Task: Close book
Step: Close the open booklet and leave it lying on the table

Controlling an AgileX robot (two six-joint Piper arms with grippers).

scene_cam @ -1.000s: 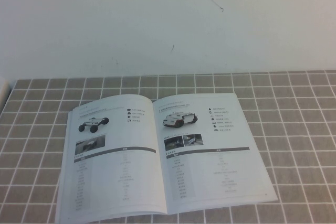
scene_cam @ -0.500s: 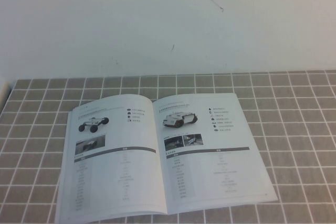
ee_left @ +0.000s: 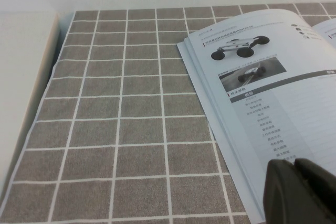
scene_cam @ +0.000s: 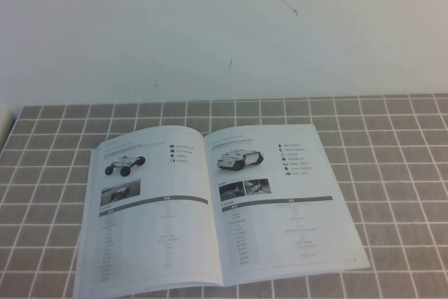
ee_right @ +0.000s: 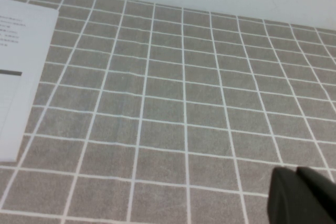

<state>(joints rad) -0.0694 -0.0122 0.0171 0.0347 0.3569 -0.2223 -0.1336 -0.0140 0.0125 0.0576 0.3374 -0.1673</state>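
both closed: left gripper (ee_left: 294, 174) above open book (scene_cam: 210, 208) edge, right gripper (ee_right: 298, 179) well apart.

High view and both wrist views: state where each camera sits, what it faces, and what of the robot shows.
High view: raised on the robot's side, angled down at the open book on the tiled table; no arm shows.
Left wrist view: on the left arm, low, facing the book's left page; left claw shows by that page.
Right wrist view: on the right arm, facing tiles right of the book; right claw shows above them.
Shared: all three show the book.
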